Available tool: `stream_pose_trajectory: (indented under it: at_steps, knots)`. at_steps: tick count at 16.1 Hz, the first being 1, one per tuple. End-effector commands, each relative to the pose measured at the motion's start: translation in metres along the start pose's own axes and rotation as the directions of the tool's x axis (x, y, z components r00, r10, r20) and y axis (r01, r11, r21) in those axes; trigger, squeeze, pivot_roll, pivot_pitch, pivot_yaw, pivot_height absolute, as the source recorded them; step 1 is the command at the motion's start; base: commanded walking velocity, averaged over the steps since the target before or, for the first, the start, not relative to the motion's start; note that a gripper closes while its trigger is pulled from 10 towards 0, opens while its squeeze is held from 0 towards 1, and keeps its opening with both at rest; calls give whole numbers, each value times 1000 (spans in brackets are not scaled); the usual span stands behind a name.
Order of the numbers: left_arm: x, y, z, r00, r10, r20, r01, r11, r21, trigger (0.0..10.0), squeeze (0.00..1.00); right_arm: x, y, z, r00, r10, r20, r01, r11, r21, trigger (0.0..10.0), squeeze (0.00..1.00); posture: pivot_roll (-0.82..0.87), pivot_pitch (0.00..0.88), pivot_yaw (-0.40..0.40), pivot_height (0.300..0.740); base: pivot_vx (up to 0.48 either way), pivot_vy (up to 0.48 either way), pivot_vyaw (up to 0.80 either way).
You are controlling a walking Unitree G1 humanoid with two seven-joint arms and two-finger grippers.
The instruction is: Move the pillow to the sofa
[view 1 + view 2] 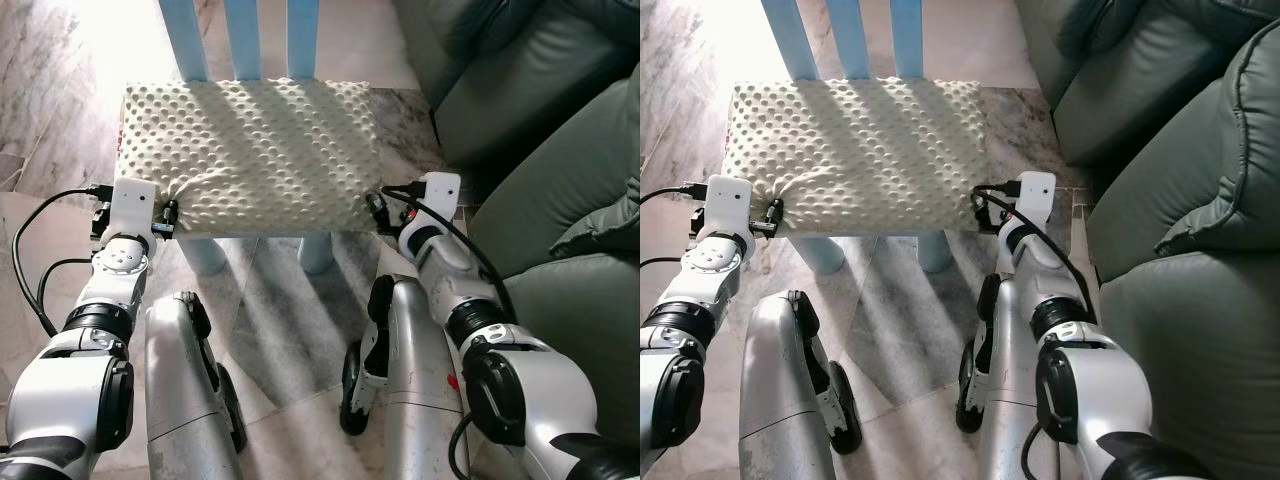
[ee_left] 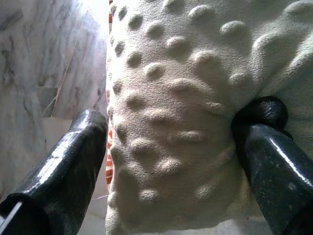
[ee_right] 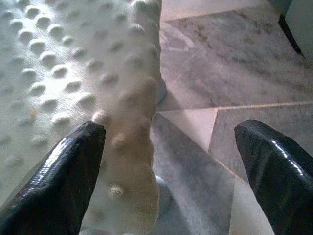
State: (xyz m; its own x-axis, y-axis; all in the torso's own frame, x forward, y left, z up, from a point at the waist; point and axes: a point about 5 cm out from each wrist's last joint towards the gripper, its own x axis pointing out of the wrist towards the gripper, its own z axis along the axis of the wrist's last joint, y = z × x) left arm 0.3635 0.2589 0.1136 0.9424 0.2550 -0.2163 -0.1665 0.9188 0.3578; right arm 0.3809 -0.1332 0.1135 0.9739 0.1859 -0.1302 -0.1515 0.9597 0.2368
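The pillow point(image 1: 248, 155) looks soft and light. Your left gripper point(image 2: 171, 161) pinches its near corner; the right gripper point(image 3: 168, 166) gapes beside the opposite edge—grasp there.

A cream pillow point(image 1: 250, 155) with a raised dotted texture lies flat on a light blue chair, long side running left to right; its near left corner is puckered and pinched; a dark green sofa point(image 1: 560, 200) stands just to its right, cushions rounded and creased.
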Motion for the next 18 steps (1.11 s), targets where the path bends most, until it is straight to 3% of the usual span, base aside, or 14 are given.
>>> stream_pose_trajectory:
  at_steps: [1, 4, 6, 9, 10, 11, 12, 13, 14, 18]
  knots:
    - [-8, 6, -36, 988, 24, -155, -29, 999, -31, 10000, 0, -2, 2, -12, 999, -30, -34, 32, 997, 71, 10000, 0, 149, 475, -89, 496, 0, 0, 0]
    - [-10, 0, -41, 984, -11, -175, 0, 998, -65, 10000, 0, 1, 14, -15, 999, -15, -44, 24, 978, 208, 10000, 0, 160, 476, -92, 496, 0, 0, 0]
    - [-10, -3, -41, 985, -24, -174, 11, 997, -75, 10000, 0, 2, 29, -19, 997, 51, -50, -36, 964, 265, 10000, 0, 166, 481, -97, 496, 0, 0, 0]
    - [-9, -5, -39, 986, -35, -166, 20, 996, -90, 10000, 0, 0, 34, -28, 994, 71, -86, -45, 962, 270, 10000, 0, 178, 481, -99, 496, 0, 0, 0]
    - [-9, -6, -39, 986, -44, -163, 29, 995, -94, 10000, 0, -1, 37, -32, 991, 84, -103, -56, 965, 256, 4902, 0, 181, 481, -101, 496, 0, 0, 0]
    - [-9, -7, -38, 986, -55, -159, 39, 994, -102, 9059, 0, -1, 39, -34, 989, 97, -109, -67, 965, 253, 0, 0, 183, 481, -102, 496, 0, 0, 0]
    - [-9, -7, -38, 986, -59, -156, 43, 993, -106, 2235, 0, -1, 43, -34, 987, 114, -111, -85, 968, 238, 0, 0, 183, 481, -102, 496, 0, 0, 0]
    - [-9, -8, -38, 986, -62, -155, 45, 993, -110, 0, 0, -1, 46, -34, 985, 128, -115, -104, 975, 198, 0, 0, 183, 480, -104, 496, 0, 0, 0]
    - [-10, -10, -39, 985, -73, -154, 55, 991, -121, 0, 0, 0, 52, -33, 981, 156, -117, -143, 983, 116, 0, 0, 182, 479, -106, 496, 0, 0, 0]
    - [-11, -12, -41, 984, -87, -155, 67, 990, -125, 0, 0, 1, 55, -32, 977, 175, -121, -172, 984, 38, 0, 0, 181, 478, -107, 496, 0, 0, 0]
